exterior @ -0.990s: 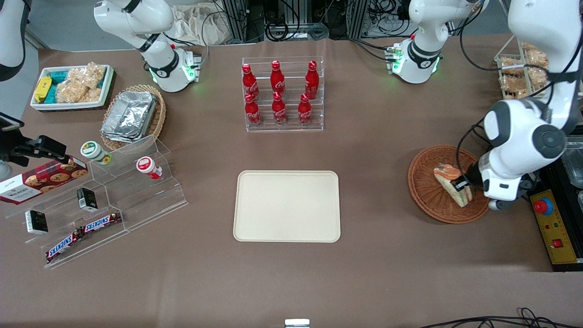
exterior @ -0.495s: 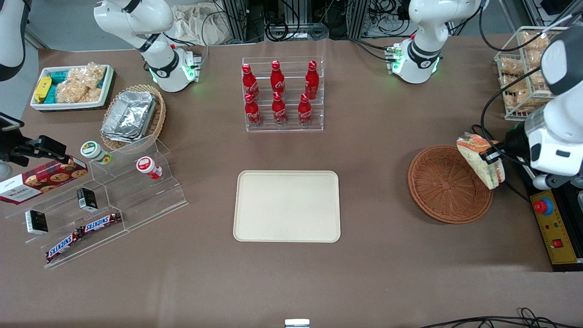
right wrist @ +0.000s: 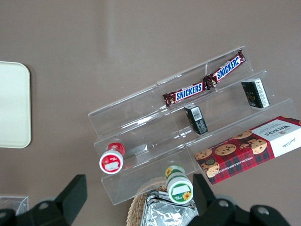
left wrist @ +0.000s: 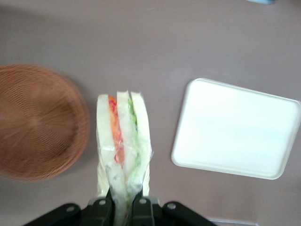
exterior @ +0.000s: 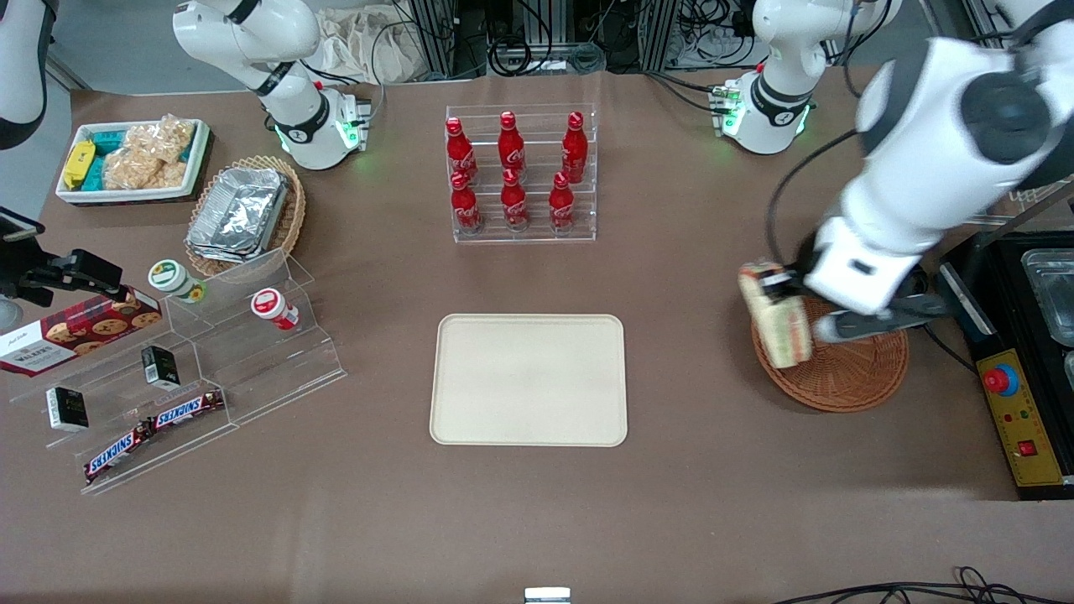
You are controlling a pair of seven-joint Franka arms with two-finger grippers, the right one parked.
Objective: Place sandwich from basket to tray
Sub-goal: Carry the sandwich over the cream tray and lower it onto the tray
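The carrying step is in hand: the sandwich [exterior: 776, 323] is hanging in the air in the pincer [exterior: 787, 289], over the rim of the basket [exterior: 847, 373] on the side nearest the tray [exterior: 529, 379], so the lift out of the basket looks done and the crossing of the desk [exterior: 688, 277] is what remains. Seen from the front camera, the tray is lying at about nine o'clock from the sandwich, well apart, with bare desk between them and nothing standing in the way (the rack of red bottles [exterior: 513, 172] is sitting up at about eleven o'clock, clear of that line).

The next move is calling for a level sweep toward the tray, then a lowering until the wedge is resting flat inside the low rim before any release.

In the left wrist view the pincer [left wrist: 123, 203] is closed narrowly on the sandwich [left wrist: 123, 146], its two fingers [left wrist: 140, 207] pressing the wrapped bread from either side at one end, while the striped edge is facing the camera. The basket [left wrist: 40, 122] is showing no other contents, and the tray [left wrist: 237, 129] is lying bare.
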